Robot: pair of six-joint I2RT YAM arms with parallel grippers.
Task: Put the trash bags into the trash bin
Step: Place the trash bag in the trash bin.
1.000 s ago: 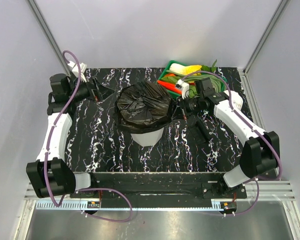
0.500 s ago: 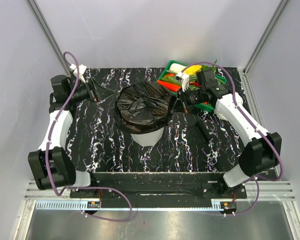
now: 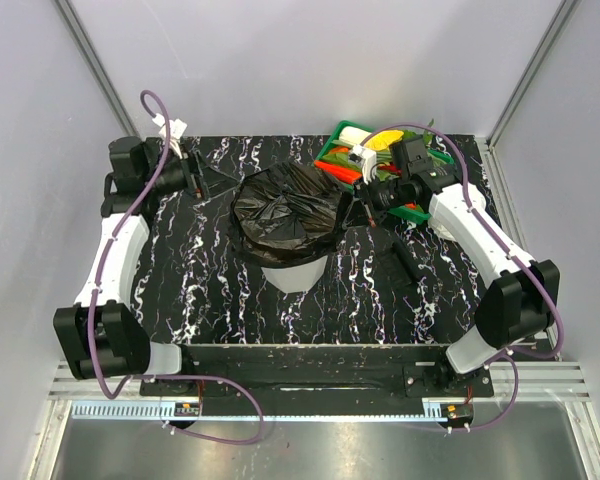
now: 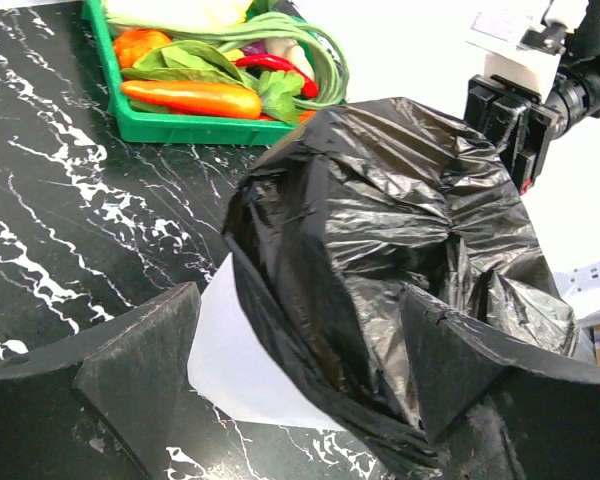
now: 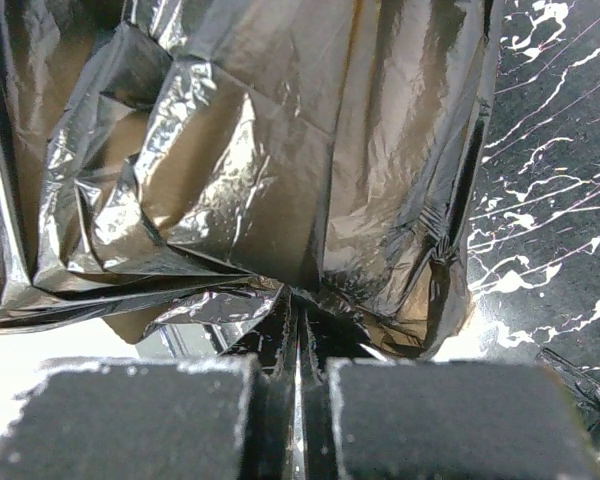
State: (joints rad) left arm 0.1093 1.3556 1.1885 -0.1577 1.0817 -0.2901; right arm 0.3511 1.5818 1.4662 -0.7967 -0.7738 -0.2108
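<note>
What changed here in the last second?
The right gripper, shut on the edge of the bag, moved farther back toward the tray. The left gripper, open and empty, shifted slightly toward the bag. The bag, bin and tray stayed put.

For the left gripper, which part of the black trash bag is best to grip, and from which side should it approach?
Probably the folded hem of the trash bag where it hangs over the trash bin wall facing the left gripper, approached from the left. The film is loose there, and the right gripper pinches the opposite side.
</note>
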